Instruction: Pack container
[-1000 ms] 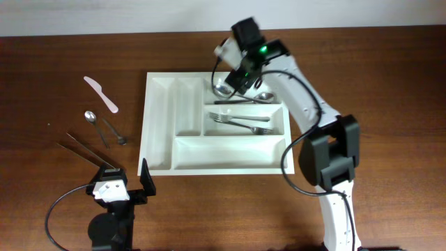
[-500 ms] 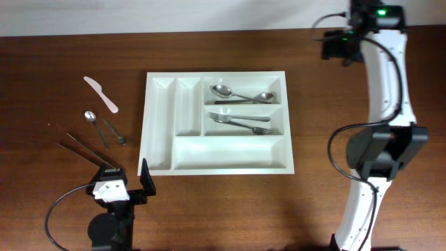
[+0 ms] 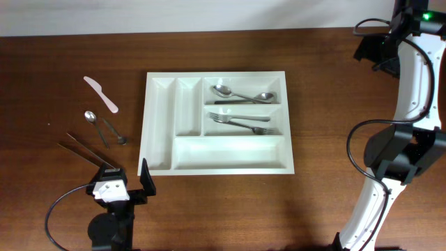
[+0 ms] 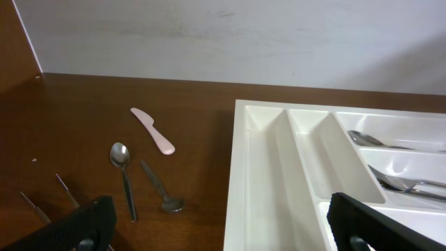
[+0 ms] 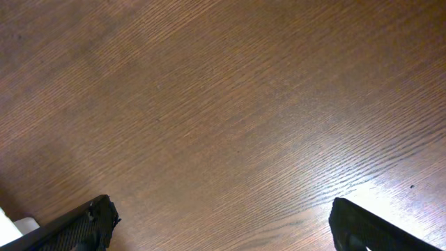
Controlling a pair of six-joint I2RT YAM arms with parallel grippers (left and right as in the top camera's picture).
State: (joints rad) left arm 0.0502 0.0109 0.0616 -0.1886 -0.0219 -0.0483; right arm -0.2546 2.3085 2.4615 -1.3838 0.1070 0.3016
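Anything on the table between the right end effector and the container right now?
No. Overhead, only bare table separates the right end effector from the container; the right wrist view shows just wood too.

Dark brown wood-grain table. Carries white container at centre, lying flat. Left of it and well apart, directly on the wood: pale pink knife, metal spoon, smaller dark utensil just beside the spoon, thin metal rods nearest the front edge
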